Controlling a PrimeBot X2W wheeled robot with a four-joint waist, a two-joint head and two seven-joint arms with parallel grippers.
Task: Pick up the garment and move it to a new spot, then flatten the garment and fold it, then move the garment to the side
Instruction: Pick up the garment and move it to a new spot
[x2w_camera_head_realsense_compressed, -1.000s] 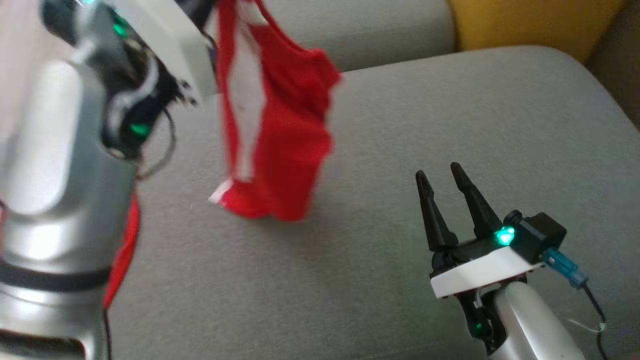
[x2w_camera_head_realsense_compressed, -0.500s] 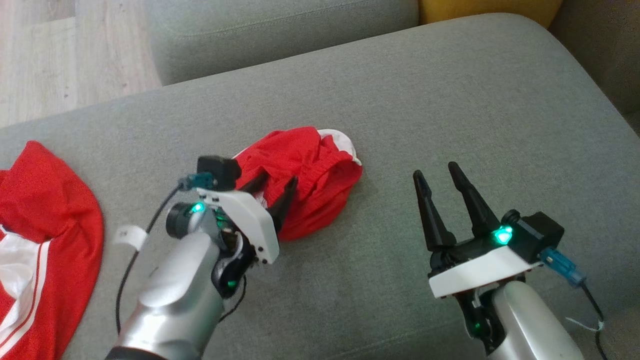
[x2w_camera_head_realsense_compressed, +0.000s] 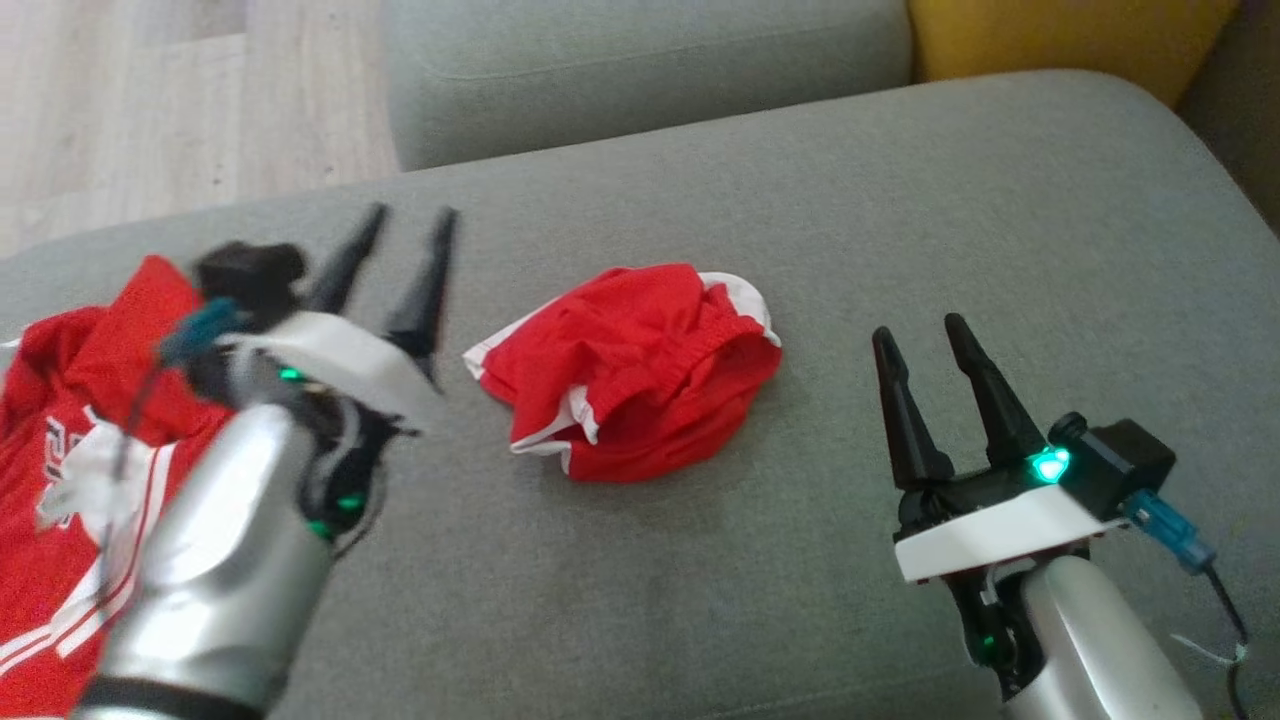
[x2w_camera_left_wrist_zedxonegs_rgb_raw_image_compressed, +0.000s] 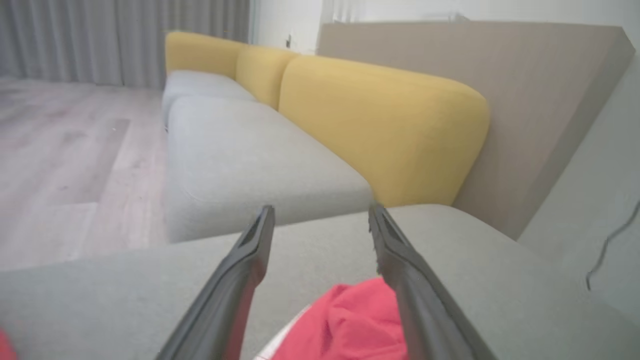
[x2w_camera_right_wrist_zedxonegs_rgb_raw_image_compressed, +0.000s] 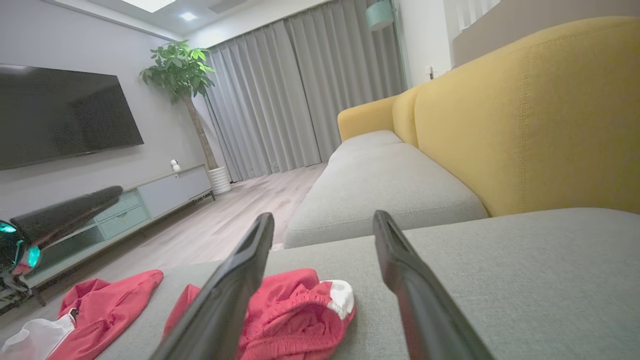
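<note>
Grey sofa (x2w_camera_head_realsense_compressed: 900, 200) seat takes up most of the head view. Yellow backs (x2w_camera_right_wrist_zedxonegs_rgb_raw_image_compressed: 525, 115) run along its right side, and pale wood floor (x2w_camera_head_realsense_compressed: 150, 100) shows at the far left. In the right wrist view, the room beyond has grey curtains (x2w_camera_right_wrist_zedxonegs_rgb_raw_image_compressed: 300, 90), a dark TV (x2w_camera_right_wrist_zedxonegs_rgb_raw_image_compressed: 60, 115) on the left wall, and a potted plant (x2w_camera_right_wrist_zedxonegs_rgb_raw_image_compressed: 182, 67) in the corner.

Red-and-white shirt (x2w_camera_head_realsense_compressed: 60, 450) lies crumpled at the left end of the seat. Its right part is hidden behind the left arm (x2w_camera_head_realsense_compressed: 220, 560).

Shorts (x2w_camera_head_realsense_compressed: 630, 385) are red with white trim, bunched in a heap mid-seat with the gathered waistband up. They read as shorts, but they're too bunched to be sure. They lie between the two grippers and touch neither.

Left gripper (x2w_camera_head_realsense_compressed: 412, 212) is just left of the shorts and blurred in the head view. Its fingers point far and stand well apart with nothing between them. In the left wrist view the shorts show low down, by the right finger.

Right gripper (x2w_camera_head_realsense_compressed: 918, 330) is near the shorts on their right. Its fingers point far and are spread wide and empty. The right wrist view shows the shorts past its left finger.
</note>
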